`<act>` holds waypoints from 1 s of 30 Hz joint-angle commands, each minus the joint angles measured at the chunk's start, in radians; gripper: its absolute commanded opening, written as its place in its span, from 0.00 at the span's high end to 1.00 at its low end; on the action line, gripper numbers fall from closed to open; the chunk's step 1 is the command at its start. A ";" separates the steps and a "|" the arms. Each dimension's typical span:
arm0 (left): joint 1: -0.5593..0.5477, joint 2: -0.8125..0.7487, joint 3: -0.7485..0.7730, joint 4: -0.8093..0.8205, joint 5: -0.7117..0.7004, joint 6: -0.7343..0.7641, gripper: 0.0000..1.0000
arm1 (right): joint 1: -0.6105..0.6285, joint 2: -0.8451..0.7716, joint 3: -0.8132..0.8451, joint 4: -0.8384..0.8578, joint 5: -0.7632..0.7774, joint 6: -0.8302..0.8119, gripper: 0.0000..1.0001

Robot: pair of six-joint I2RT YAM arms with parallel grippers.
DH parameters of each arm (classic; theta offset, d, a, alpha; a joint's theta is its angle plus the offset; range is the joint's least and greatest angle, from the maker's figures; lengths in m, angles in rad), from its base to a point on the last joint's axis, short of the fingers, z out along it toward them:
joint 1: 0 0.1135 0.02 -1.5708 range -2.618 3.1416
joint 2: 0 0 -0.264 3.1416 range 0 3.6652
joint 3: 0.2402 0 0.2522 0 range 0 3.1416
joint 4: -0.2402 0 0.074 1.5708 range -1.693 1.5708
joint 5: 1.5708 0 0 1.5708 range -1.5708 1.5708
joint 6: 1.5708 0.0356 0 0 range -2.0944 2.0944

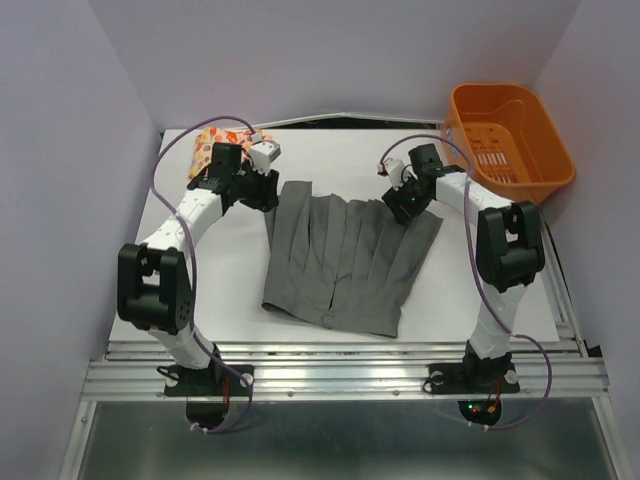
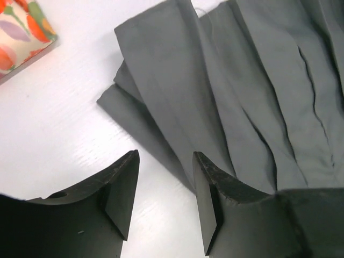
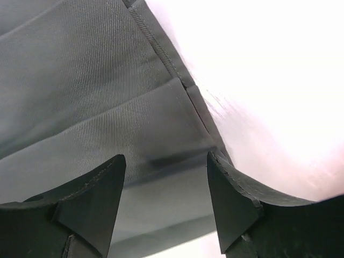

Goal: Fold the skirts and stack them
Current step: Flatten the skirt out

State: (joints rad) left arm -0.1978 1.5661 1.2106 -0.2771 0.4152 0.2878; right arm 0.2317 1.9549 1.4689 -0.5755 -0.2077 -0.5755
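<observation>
Since the left tool (image 2: 165, 161) and right tool (image 3: 165, 161) are hovering, jaws apart, over the grey skirt's (image 1: 345, 255) corners, they're probably risking grabbing just one layer.

printed skirt (image 1: 203, 138): mostly hidden behind left arm (image 1: 200, 205) from above; only a corner inside left wrist view's top-left edge | dark grey skirt (image 1: 345, 260): far corners covered by left arm and right arm (image 1: 450, 190); cut by top and right edges in left wrist view, left and top edges in right wrist view | table (image 3: 279, 80): washed-out white, no detail
</observation>
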 commanded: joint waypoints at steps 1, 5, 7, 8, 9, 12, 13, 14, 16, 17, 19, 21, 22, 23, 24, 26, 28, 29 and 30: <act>-0.012 0.113 0.112 0.081 0.086 -0.111 0.45 | 0.023 0.038 0.013 0.049 0.030 0.002 0.32; -0.012 0.218 0.138 0.114 0.132 -0.145 0.43 | 0.023 0.062 0.001 0.052 0.028 -0.017 0.32; -0.012 0.241 0.139 0.137 0.113 -0.185 0.42 | 0.023 0.070 -0.007 0.052 0.027 -0.017 0.32; -0.012 0.255 0.133 0.148 0.102 -0.194 0.41 | 0.023 0.072 -0.009 0.055 0.031 -0.023 0.32; -0.012 0.255 0.133 0.160 0.090 -0.206 0.40 | 0.023 0.073 -0.015 0.054 0.033 -0.027 0.32; -0.009 0.250 0.109 0.208 0.022 -0.239 0.38 | 0.023 0.075 -0.035 0.055 0.045 -0.049 0.32; -0.009 0.249 0.101 0.213 0.002 -0.240 0.37 | 0.023 0.078 -0.038 0.055 0.047 -0.052 0.32; -0.009 0.249 0.098 0.217 -0.006 -0.240 0.37 | 0.023 0.079 -0.045 0.057 0.051 -0.053 0.32; -0.008 0.242 0.077 0.237 -0.026 -0.236 0.37 | 0.023 0.085 -0.048 0.062 0.062 -0.053 0.32; -0.008 0.241 0.067 0.246 -0.030 -0.231 0.37 | 0.023 0.087 -0.048 0.063 0.062 -0.053 0.32; -0.006 0.245 0.053 0.260 -0.035 -0.234 0.37 | 0.023 0.095 -0.048 0.063 0.062 -0.052 0.32; -0.008 0.273 0.066 0.256 -0.026 -0.242 0.39 | 0.023 0.101 -0.048 0.065 0.070 -0.052 0.32; -0.008 0.296 0.072 0.250 -0.026 -0.243 0.40 | 0.023 0.104 -0.048 0.066 0.073 -0.053 0.32; -0.006 0.308 0.078 0.242 -0.026 -0.249 0.41 | 0.023 0.105 -0.047 0.065 0.077 -0.058 0.32; -0.006 0.319 0.092 0.236 -0.009 -0.251 0.43 | 0.023 0.107 -0.048 0.066 0.083 -0.060 0.32; -0.006 0.339 0.102 0.222 0.013 -0.251 0.51 | 0.023 0.113 -0.048 0.066 0.090 -0.063 0.32; -0.005 0.336 0.099 0.220 0.042 -0.254 0.62 | 0.023 0.113 -0.047 0.066 0.099 -0.064 0.33; 0.001 0.313 0.092 0.220 0.045 -0.257 0.77 | 0.023 0.113 -0.048 0.066 0.100 -0.067 0.33; 0.008 0.298 0.072 0.222 0.059 -0.260 0.83 | 0.023 0.111 -0.048 0.066 0.105 -0.070 0.33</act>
State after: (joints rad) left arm -0.2047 1.9148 1.2789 -0.0666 0.4175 0.0414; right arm 0.2504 2.0235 1.4445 -0.5297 -0.1566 -0.6147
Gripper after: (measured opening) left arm 0.264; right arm 0.674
